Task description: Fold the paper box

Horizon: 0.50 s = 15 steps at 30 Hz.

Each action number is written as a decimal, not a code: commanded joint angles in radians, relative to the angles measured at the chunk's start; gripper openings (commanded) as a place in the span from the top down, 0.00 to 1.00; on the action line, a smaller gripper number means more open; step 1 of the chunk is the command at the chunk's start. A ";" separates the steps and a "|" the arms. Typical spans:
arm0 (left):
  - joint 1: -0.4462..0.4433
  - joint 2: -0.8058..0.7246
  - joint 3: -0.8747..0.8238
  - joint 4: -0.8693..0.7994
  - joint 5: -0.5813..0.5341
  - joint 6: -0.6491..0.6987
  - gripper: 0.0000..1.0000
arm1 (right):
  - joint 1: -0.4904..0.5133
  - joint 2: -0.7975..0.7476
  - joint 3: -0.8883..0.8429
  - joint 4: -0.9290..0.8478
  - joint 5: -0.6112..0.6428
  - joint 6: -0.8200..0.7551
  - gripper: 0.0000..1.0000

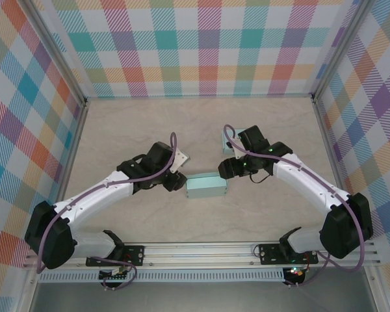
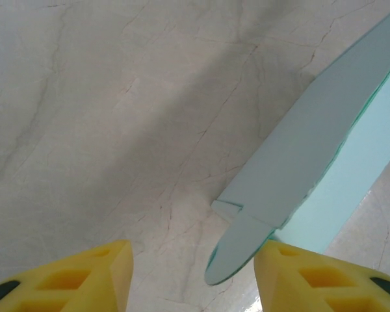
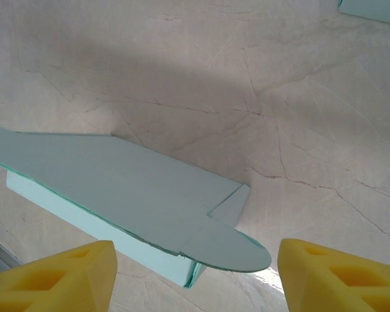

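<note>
Pastel checked walls [image 1: 208, 45] close round three sides of a pale, veined surface [image 1: 136, 130]; a metal rail [image 1: 208, 250] along the near edge carries both arm bases. The left arm [image 1: 97, 195] stretches low and inward from the lower left, bringing the left end effector [image 1: 175, 181] to the left end of the paper box [image 1: 206, 185]; the right arm [image 1: 305, 185] mirrors it from the lower right, wrist bent back, with the right end effector [image 1: 229, 170] just beside the box's right end. The box, pale green and oblong, lies at the middle of the surface, between the two. In the left wrist view the yellow fingers [image 2: 84, 276] stand apart, released; a rounded flap [image 2: 237, 250] lies between them, close to one. Whether it touches I cannot tell. The right one is spread as well, grasping nothing; a rounded tab [image 3: 227, 253] lies between its fingers, clear of both. A second pale green piece [image 3: 374, 8] sits at the top corner.
</note>
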 commanded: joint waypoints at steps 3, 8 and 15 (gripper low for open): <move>-0.016 0.028 0.043 0.006 0.013 -0.005 0.52 | 0.017 0.014 0.032 -0.014 0.010 -0.021 0.35; -0.022 0.038 0.049 -0.008 -0.004 -0.022 0.56 | 0.026 0.022 0.037 -0.024 0.022 -0.025 0.37; -0.031 0.045 0.064 -0.023 -0.025 -0.054 0.63 | 0.037 0.015 0.035 -0.028 0.036 -0.015 0.45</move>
